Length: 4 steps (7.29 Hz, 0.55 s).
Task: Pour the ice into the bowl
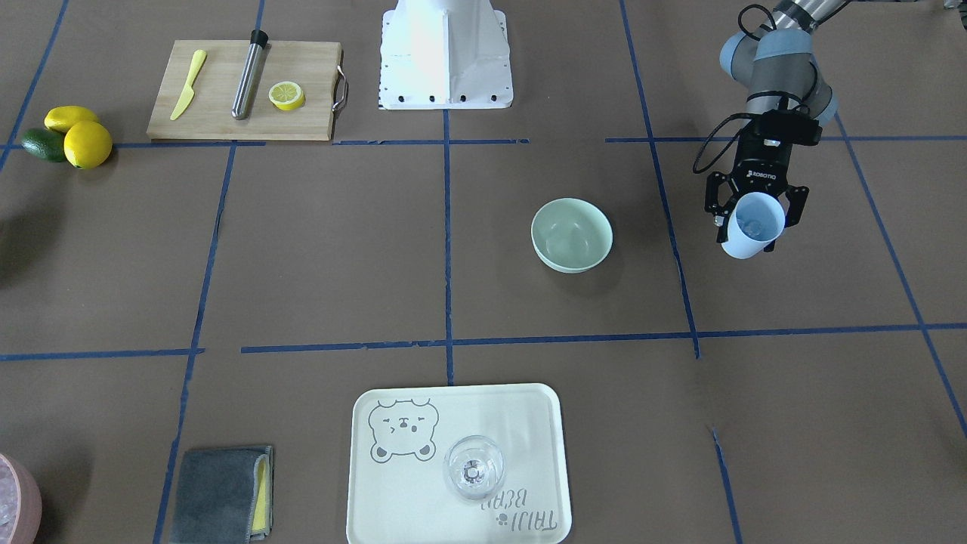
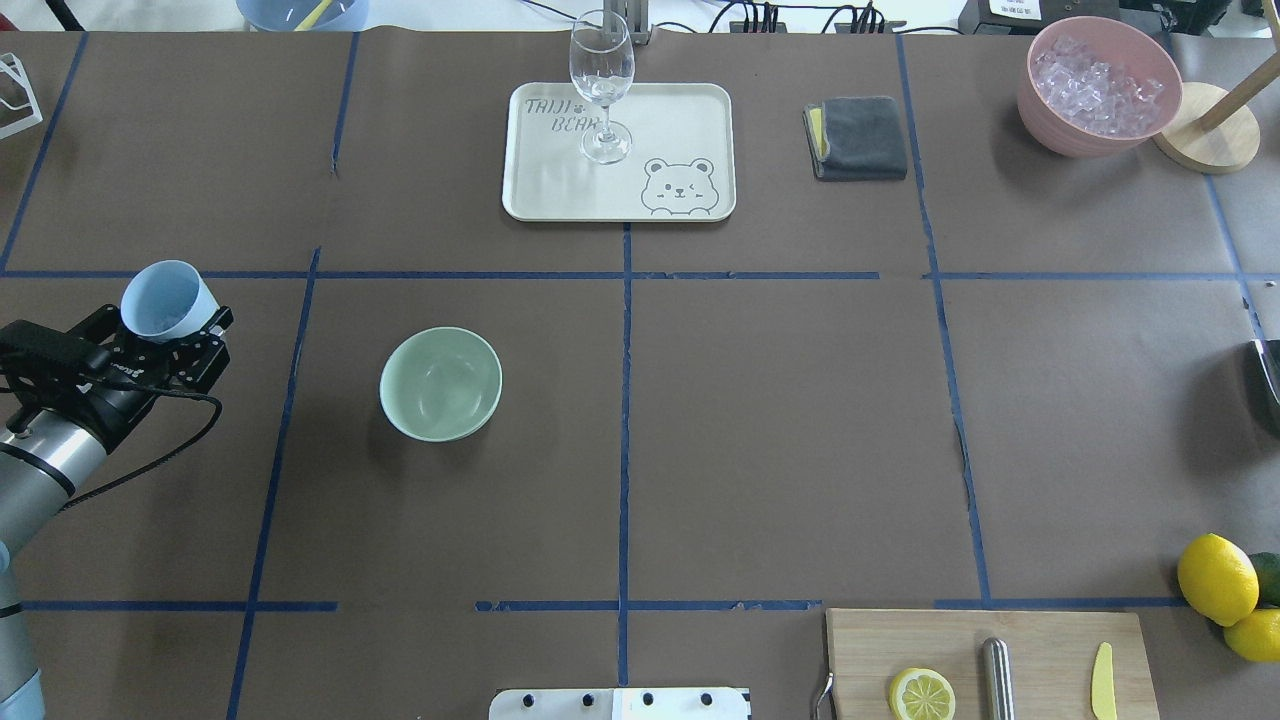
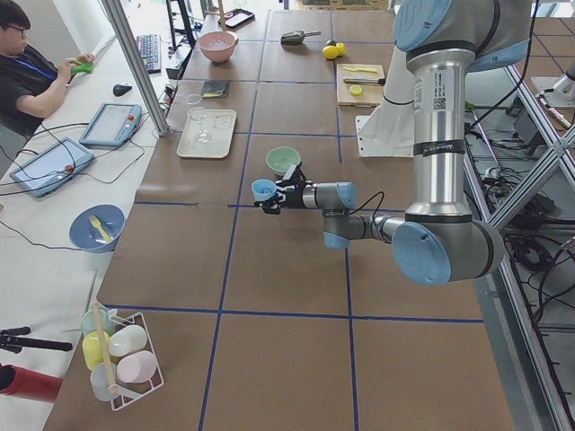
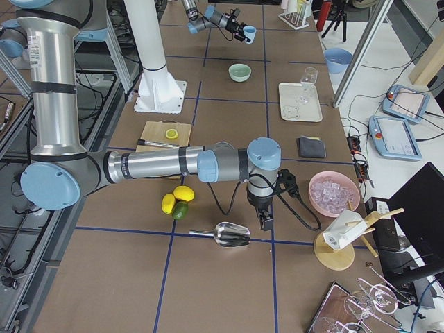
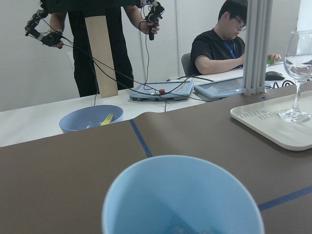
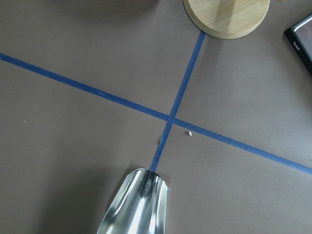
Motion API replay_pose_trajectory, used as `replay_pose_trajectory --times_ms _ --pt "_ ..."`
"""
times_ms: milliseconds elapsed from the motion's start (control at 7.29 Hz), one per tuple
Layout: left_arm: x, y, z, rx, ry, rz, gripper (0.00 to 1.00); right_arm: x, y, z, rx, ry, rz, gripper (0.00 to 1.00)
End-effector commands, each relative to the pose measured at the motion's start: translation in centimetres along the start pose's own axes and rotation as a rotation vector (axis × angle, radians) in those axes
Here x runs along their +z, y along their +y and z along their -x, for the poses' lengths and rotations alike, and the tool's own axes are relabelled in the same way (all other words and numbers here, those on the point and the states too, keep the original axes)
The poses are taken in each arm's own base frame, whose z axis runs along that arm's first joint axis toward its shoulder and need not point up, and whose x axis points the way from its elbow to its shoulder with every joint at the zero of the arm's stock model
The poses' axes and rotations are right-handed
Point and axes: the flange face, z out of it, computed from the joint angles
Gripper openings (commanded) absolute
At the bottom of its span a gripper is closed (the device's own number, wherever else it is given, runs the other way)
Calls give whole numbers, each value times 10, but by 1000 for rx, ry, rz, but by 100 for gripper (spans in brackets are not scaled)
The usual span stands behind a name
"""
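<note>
Our left fingers (image 1: 715,205) clasp a smooth, tapered pale-blue cup (image 1: 744,243), tilted above the brown papered worktop (image 1: 317,257). The front-facing view looks into the cup and catches the ice (image 1: 752,224), small glassy bits at its bottom; the overhead view shows only the blue inner wall. The bowl (image 1: 572,234), round and matte mint-green, stands near the cup, not touching it. Our right fingers (image 4: 266,222) hang by a shiny metal scoop (image 6: 134,207); they are spread wide.
</note>
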Motion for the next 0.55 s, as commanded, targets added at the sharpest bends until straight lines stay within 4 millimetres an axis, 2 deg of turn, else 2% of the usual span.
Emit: replay_pose_trajectory --times_ms 0,274,412 --pt "4 -3 -3 245 -43 -29 0 3 4 -1 4 -2 6 100" --pt "11 -6 -8 453 -99 -28 0 5 8 -2 9 -3 10 100" --pt "19 -10 -20 523 -105 -17 0 5 8 -2 9 -3 10 100"
